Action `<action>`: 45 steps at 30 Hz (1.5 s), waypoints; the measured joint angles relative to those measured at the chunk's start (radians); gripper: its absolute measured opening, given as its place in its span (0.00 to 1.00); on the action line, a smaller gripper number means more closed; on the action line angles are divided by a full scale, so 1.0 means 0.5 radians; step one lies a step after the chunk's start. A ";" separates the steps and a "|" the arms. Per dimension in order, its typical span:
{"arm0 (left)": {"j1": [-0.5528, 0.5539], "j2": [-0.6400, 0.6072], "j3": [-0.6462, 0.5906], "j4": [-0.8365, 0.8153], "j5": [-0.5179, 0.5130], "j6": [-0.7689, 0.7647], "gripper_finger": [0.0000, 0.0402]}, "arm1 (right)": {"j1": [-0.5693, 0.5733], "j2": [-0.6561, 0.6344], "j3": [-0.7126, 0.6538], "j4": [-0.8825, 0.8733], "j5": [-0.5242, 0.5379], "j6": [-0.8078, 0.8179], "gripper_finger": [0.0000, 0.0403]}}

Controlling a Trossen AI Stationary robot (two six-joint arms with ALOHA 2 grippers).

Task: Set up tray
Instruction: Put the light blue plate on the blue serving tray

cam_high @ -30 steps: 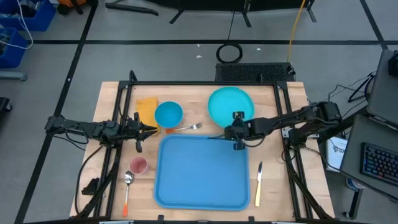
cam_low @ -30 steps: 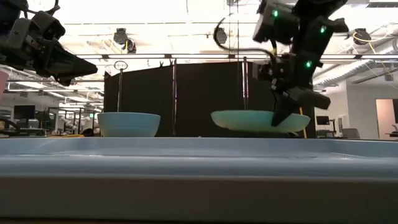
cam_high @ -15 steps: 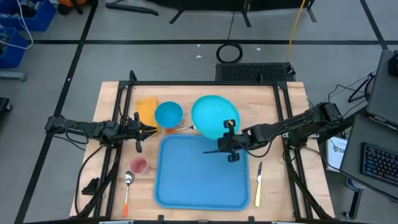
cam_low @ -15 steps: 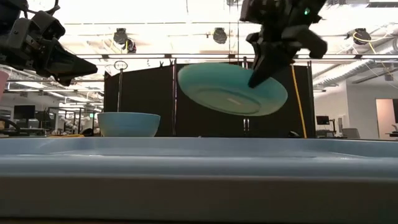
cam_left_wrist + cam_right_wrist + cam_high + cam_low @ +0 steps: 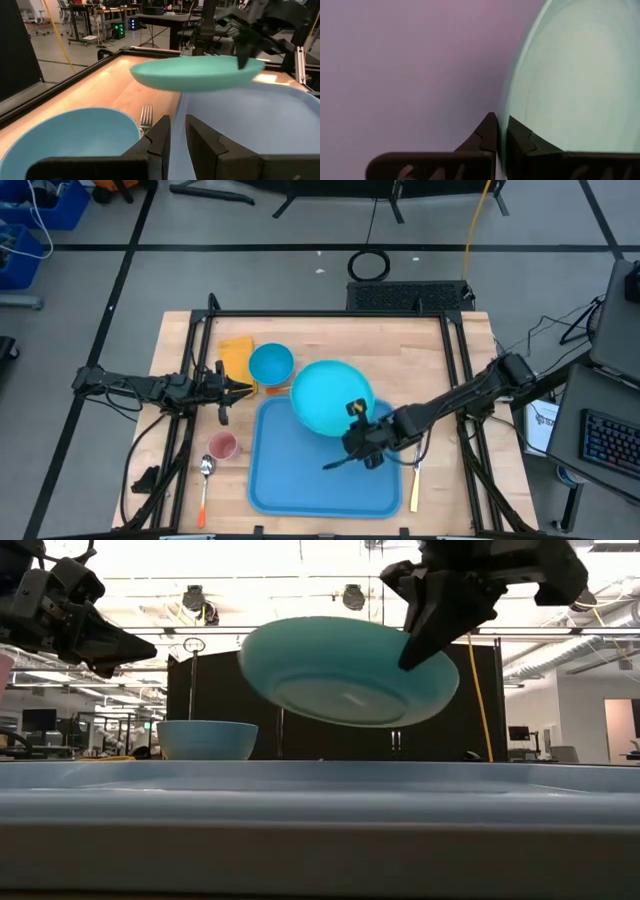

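Observation:
The large blue tray (image 5: 300,475) lies flat at the table's near middle; its rim fills the low view's foreground (image 5: 320,805). My right gripper (image 5: 357,416) is shut on the round turquoise plate (image 5: 328,395), which hangs over the tray's far part. The plate also shows in the low view (image 5: 345,670) and the left wrist view (image 5: 197,72). My left gripper (image 5: 243,389) waits left of the tray beside the small blue bowl (image 5: 270,364), empty, its fingers nearly together (image 5: 177,137). My right gripper pinches the plate's rim (image 5: 503,131) between its two fingers, on the plate's near-right side (image 5: 352,410). The fingers (image 5: 425,635) slant down from the table's right side. The plate is lifted clear above the tray and a little tilted.
A fork (image 5: 145,116) lies between the bowl and the tray. A yellow cloth (image 5: 235,352) lies left of the bowl. A pink cup (image 5: 222,445) and a spoon (image 5: 205,475) lie left of the tray, and a knife (image 5: 415,475) lies to its right.
My right gripper has lifted the plate off the table behind the tray's far right corner. It has carried the plate up, toward the near edge and to the left, over the tray's far part. The plate now hangs clear and tilted.

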 joint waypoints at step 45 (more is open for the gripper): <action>0.000 0.000 -0.001 0.001 0.000 0.000 0.16 | 0.452 0.541 0.255 0.124 -0.287 0.151 0.00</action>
